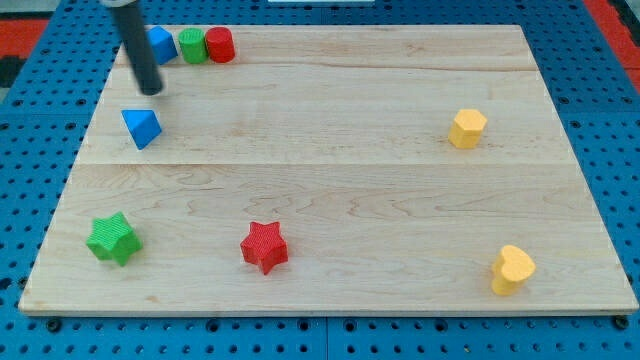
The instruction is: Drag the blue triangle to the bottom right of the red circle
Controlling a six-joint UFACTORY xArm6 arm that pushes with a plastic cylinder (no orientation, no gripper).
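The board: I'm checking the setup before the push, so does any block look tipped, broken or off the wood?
Nothing stands out. All blocks sit flat on the board. The blue triangle lies just below my tip; the red circle sits in a tidy row with a green block and a blue block.

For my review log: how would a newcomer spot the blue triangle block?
On the wooden board, look near the view's left edge, just below my tip. The blue triangle block sits alone there; the other blue block heads the top row.
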